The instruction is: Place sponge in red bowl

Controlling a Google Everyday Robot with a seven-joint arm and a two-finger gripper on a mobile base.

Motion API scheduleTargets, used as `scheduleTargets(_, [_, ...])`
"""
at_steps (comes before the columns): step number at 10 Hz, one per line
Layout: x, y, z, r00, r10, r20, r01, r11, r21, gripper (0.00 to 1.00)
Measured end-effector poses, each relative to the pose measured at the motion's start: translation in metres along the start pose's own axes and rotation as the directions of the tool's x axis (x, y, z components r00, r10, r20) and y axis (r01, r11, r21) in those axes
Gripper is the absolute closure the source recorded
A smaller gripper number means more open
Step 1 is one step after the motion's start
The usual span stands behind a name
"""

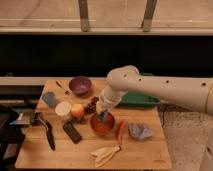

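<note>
The hand [104, 118] holds the sponge [104, 119] above the red bowl [102, 127]

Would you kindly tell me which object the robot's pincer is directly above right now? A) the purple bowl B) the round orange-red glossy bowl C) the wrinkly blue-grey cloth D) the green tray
B: the pincer hangs at the end of the arm right over the round orange-red glossy bowl, with a small bluish piece showing at its tip.
</note>
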Motion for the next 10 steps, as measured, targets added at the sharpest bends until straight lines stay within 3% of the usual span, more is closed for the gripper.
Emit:
scheduleTargets(3, [0.004, -0.013, 0.008, 0.999, 0.037, -0.009, -0.037, 0.999, -0.021, 0.36])
scheduleTargets(4, [0.003, -0.016, 0.013, 0.999, 0.038, -0.014, -0.038, 0.999, -0.031, 0.32])
scheduleTargets(10, [0.001, -0.018, 0.016, 1.000, 0.027, -0.013, -0.028, 0.999, -0.042, 0.32])
